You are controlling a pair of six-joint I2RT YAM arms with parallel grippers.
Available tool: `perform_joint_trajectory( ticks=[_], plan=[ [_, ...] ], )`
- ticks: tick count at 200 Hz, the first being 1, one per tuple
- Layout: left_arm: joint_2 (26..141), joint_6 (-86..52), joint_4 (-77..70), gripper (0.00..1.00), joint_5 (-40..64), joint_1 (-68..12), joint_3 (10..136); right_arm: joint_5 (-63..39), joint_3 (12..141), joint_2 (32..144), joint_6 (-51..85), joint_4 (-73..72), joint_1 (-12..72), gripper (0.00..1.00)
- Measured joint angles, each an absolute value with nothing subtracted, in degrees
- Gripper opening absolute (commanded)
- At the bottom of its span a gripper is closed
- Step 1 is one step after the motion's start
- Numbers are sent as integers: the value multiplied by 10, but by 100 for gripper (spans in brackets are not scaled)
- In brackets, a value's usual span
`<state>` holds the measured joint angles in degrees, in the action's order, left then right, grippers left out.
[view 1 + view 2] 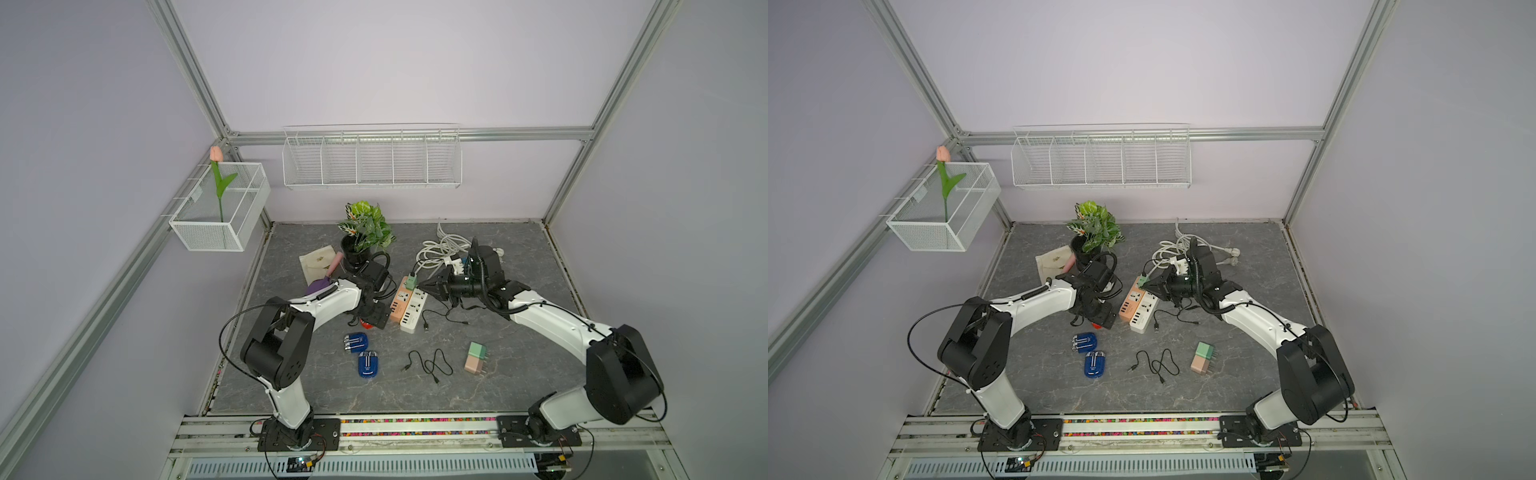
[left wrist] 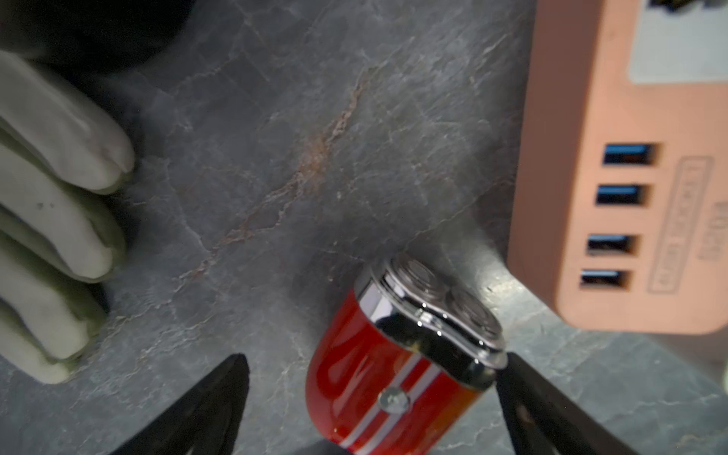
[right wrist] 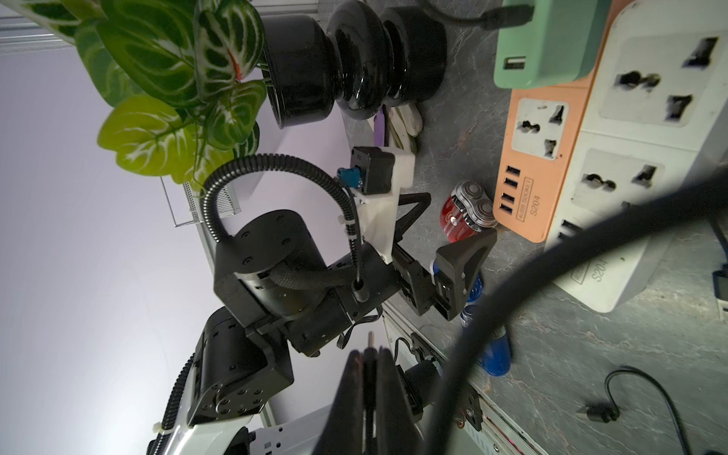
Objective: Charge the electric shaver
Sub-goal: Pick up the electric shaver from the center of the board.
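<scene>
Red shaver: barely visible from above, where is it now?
The shaver lies on the table between the left gripper's open fingers, beside the USB end of the orange power strip, clearest in the left wrist view.

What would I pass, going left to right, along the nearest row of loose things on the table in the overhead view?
A blue shaver → loose black cable → pink plug adapter, with a green adapter touching it just behind.
</scene>
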<state>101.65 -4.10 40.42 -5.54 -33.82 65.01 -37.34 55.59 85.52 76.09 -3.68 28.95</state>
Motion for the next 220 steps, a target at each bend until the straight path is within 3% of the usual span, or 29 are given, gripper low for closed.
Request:
perform_joint_trajectory(
  ticks=[40, 72, 110, 139, 175, 220],
  plan=[
    [1053, -103, 410, 76, -54, -338, 679, -373, 556, 855, 762, -37, 289, 7],
    [1049, -197, 411, 50, -55, -338, 678, -373, 556, 855, 762, -37, 289, 7],
    [1043, -340, 415, 51, -55, -325, 672, -374, 556, 855, 762, -37, 288, 7],
    [1044, -429, 416, 58, -46, -303, 672, -374, 556, 855, 762, -37, 288, 7],
    [1066, -479, 430, 67, -44, -299, 690, -374, 556, 855, 762, -37, 288, 7],
    [1088, -493, 458, 68, -53, -300, 713, -374, 555, 855, 762, -38, 286, 7]
  ],
)
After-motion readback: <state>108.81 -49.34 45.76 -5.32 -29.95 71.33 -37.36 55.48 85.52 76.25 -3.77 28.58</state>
